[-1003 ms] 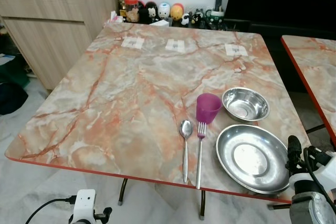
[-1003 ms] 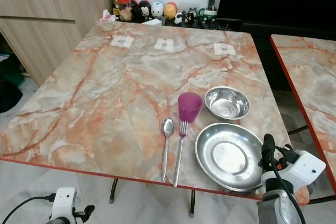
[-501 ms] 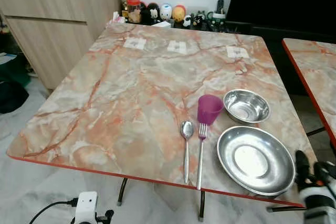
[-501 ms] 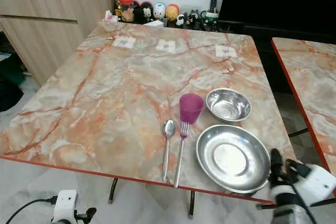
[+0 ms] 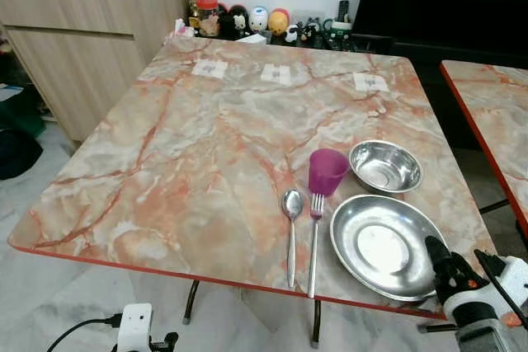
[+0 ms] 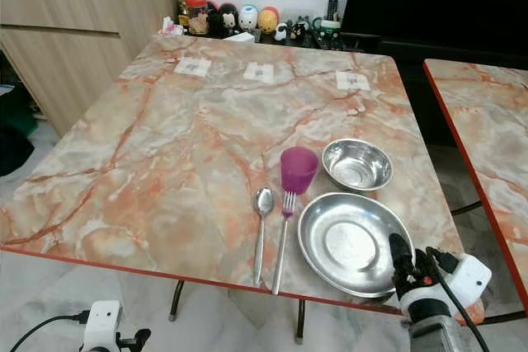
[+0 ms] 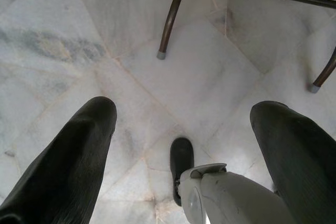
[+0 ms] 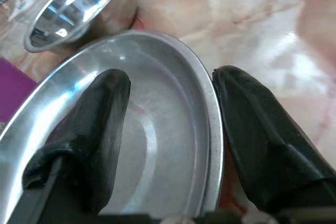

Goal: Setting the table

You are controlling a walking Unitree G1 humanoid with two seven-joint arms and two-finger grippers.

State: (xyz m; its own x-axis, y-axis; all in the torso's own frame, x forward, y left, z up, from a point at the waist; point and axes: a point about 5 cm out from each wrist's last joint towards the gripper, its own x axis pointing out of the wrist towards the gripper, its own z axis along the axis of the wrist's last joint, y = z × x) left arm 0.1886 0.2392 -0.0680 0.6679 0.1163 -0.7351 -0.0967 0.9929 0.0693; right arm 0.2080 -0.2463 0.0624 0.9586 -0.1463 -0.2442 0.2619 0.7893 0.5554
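On the marble table (image 5: 190,146), near the front right corner, lie a spoon (image 5: 291,228) and a fork (image 5: 314,241) side by side. A purple cup (image 5: 327,171) stands at the fork's tip, with a small steel bowl (image 5: 385,166) to its right. A large steel plate (image 5: 384,245) lies in front of the bowl. My right gripper (image 5: 462,265) is open at the plate's near right rim. In the right wrist view, one finger (image 8: 100,114) is over the plate's inside (image 8: 157,129) and the other is outside the rim. My left gripper (image 7: 184,119) hangs open over the floor.
A second marble table (image 5: 495,113) stands close on the right with a narrow gap between. A wooden cabinet (image 5: 82,30) is at the far left. Jars and figurines (image 5: 247,18) line the table's far edge. Metal table legs (image 7: 170,19) stand on the marble floor.
My right gripper has moved in from beyond the table's edge to straddle the plate's rim. The plate has shifted a little left, closer to the fork.
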